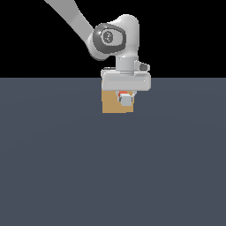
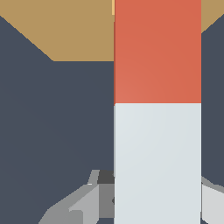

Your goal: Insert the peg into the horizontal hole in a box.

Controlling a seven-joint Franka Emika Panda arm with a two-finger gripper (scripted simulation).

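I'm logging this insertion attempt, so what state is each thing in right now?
peg: held level, red end toward the box
gripper: shut on the peg's pale half
box: standing on the floor, behind the gripper
hole: hidden, cannot tell whether the peg has entered

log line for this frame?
phase: insertion approach | gripper: shut on peg | peg: red end toward box | hole: not visible

No readable text, labels, brands or numbers in either view; I find none on the peg or on the box behind it.
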